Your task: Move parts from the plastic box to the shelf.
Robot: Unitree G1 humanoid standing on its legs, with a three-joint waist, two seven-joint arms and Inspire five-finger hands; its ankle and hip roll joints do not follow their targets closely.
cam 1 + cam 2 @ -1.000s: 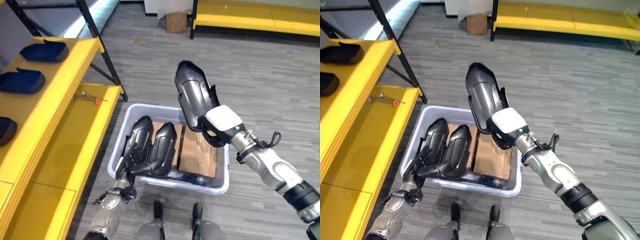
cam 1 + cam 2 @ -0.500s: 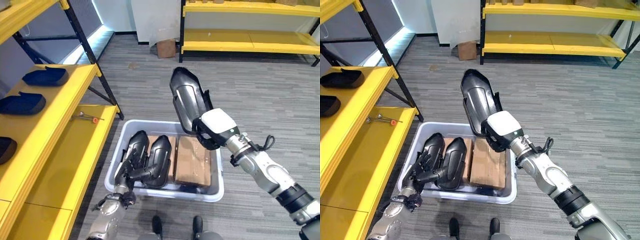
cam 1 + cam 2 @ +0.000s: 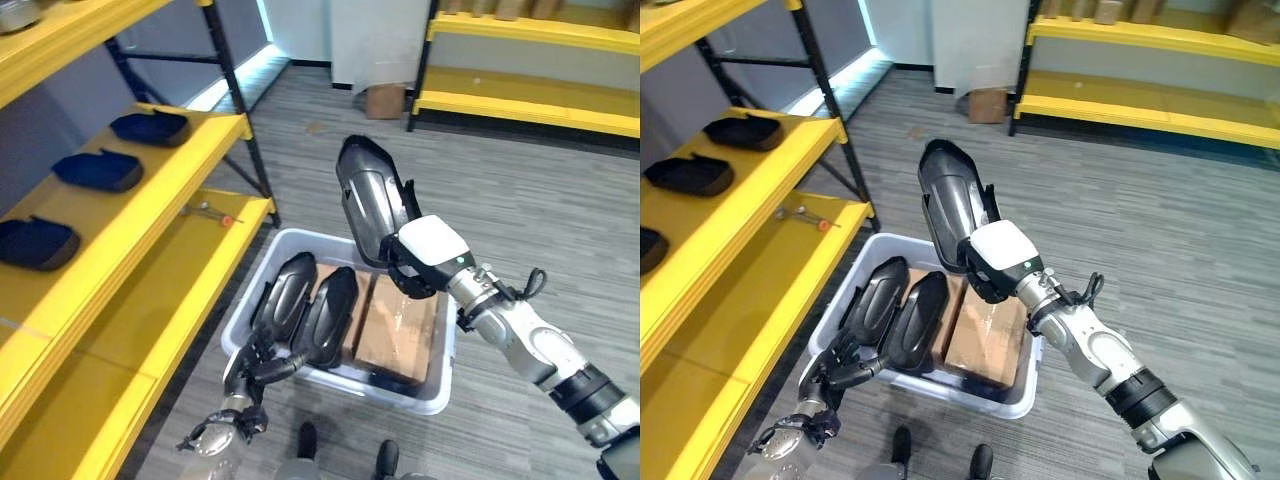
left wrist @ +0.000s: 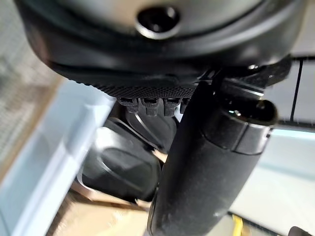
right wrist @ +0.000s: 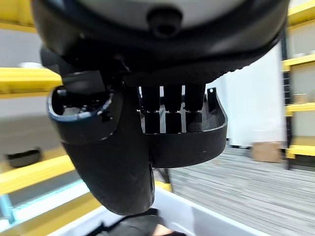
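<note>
Grey floor, plastic box (image 3: 436,398) holding two black parts (image 3: 305,309), right hand (image 3: 425,262) clasping one part (image 3: 368,200), left hand (image 3: 260,362) beside another.

Right robot hand (image 3: 425,262) raised, apparently clenched — left robot hand (image 3: 840,362) low, open.

A robot's right hand (image 3: 995,262), topped with a white cover, gripped a long, glossy black moulded part (image 3: 950,205) and held it upright above a pale plastic box (image 3: 937,384) on a grey wood-patterned floor (image 3: 1160,230). Inside the box, two similar black parts (image 3: 896,307) stood side by side next to a brown cardboard package (image 3: 990,330). The left hand (image 3: 835,362) reached up at the box's near-left corner, fingers spread by the leftmost part. A yellow shelf (image 3: 750,240) ran along the left, carrying dark parts (image 3: 690,175) on its upper level and a small tool (image 3: 803,216) on the lower one
</note>
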